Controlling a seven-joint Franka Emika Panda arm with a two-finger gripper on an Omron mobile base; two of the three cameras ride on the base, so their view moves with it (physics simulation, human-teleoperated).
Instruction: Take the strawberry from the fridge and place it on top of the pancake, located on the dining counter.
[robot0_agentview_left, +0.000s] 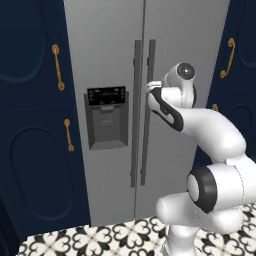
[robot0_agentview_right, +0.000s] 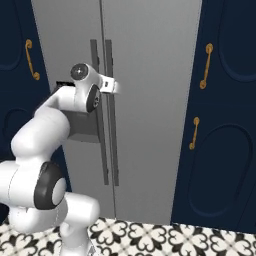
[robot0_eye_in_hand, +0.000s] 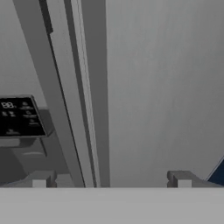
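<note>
Nothing of the task is done yet, as far as you can see: both doors of the fridge are closed, so the strawberry, presumably inside, is hidden from you. Your hand is up at the fridge front, its fingertips spread wide and empty, straddling the right door handle just beside the centre seam. The dispenser panel sits on the left door, to the hand's left. You have everything left: pull a door open, find and pick the berry, drive to the dining counter and set it on the pancake.
</note>
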